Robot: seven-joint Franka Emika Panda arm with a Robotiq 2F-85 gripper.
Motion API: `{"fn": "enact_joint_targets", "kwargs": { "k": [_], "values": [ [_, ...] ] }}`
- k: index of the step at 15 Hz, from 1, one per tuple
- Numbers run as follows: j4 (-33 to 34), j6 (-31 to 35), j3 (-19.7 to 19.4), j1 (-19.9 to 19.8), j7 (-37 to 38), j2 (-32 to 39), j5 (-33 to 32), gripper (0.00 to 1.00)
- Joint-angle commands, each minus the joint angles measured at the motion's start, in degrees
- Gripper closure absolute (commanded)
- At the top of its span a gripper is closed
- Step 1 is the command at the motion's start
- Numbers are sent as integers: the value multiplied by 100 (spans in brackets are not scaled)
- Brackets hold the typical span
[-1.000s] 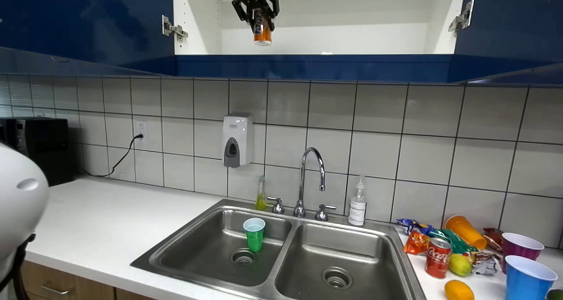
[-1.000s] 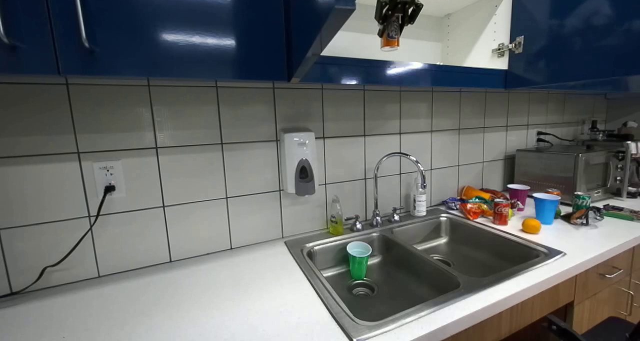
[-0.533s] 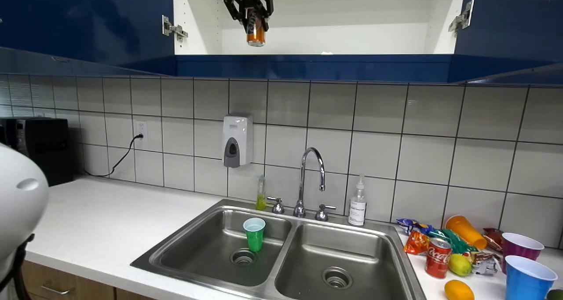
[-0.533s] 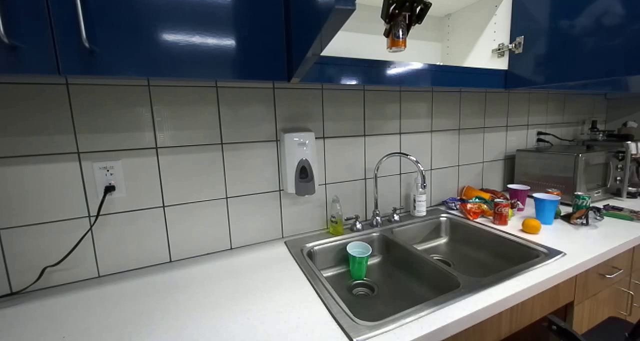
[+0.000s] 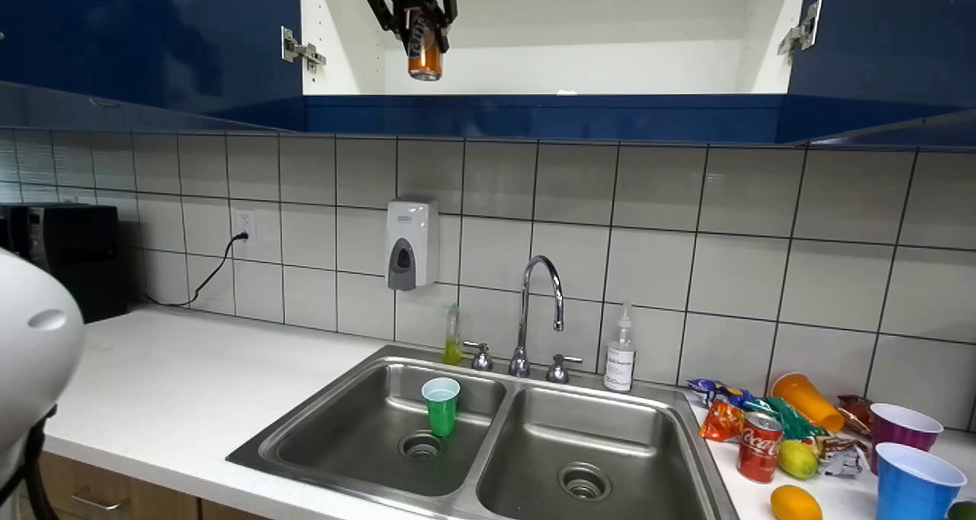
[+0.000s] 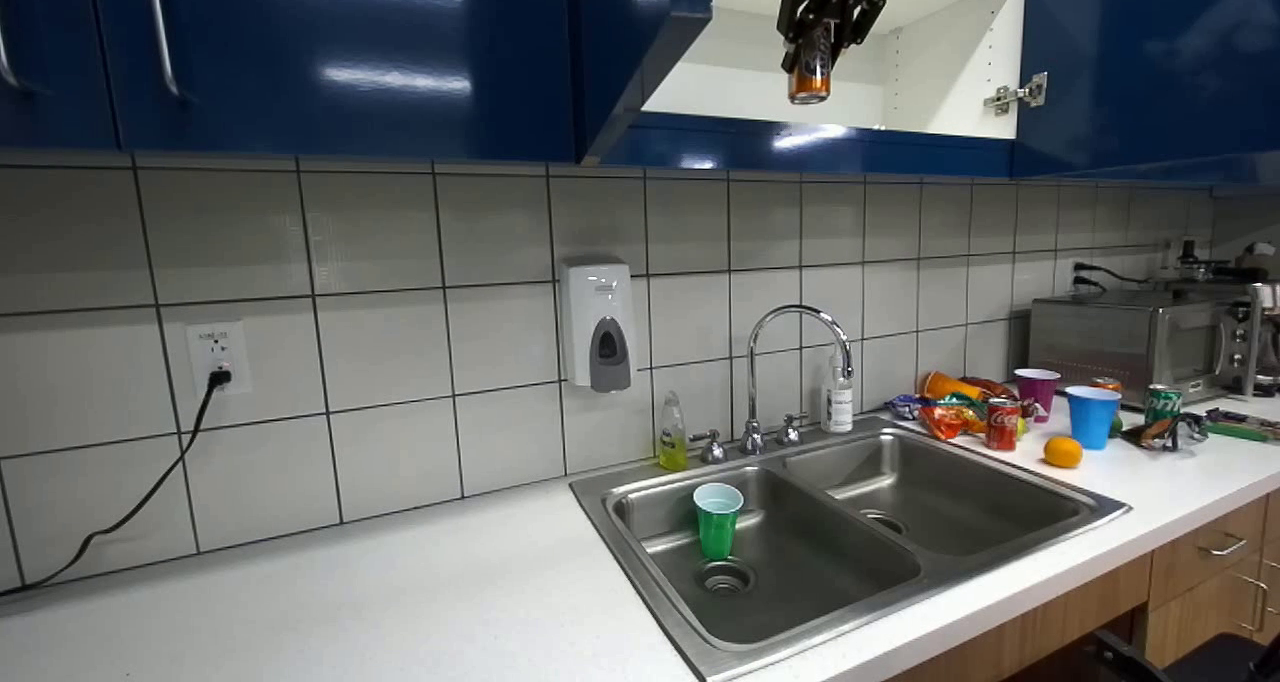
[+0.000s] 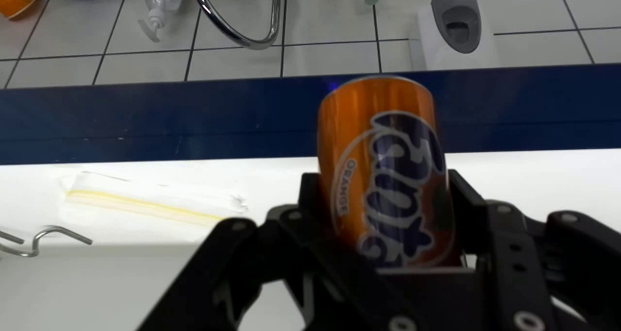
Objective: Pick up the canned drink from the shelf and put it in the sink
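Note:
The canned drink, an orange can with dark lettering, hangs in the air in front of the cabinet opening. My gripper is shut on it, with a black finger pressed to each side. In both exterior views the gripper points down and the bottom of the can sticks out below the fingers, slightly tilted. Behind the can, the white shelf shows past the blue cabinet edge in the wrist view. Far below stands the double-basin steel sink, with a green cup in its left basin.
A blue cabinet edge runs below the can, with open doors at the sides. The curved faucet rises behind the sink. A soap dispenser hangs on the tiles. Cups, a red can and wrappers crowd the counter at right.
The gripper has carried the can leftward in an exterior view and rightward in the view from elsewhere. The can looks slightly larger in both. Sink and counter items have not moved.

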Motion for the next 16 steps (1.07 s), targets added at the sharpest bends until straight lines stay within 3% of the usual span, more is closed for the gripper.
{"fn": "enact_joint_targets", "kwargs": {
  "k": [1, 16],
  "values": [
    [-549, 81, 142, -135, 153, -543, -105, 62],
    [-1968, -10, 158, -186, 135, -1766, -94, 62]
  ]
}}
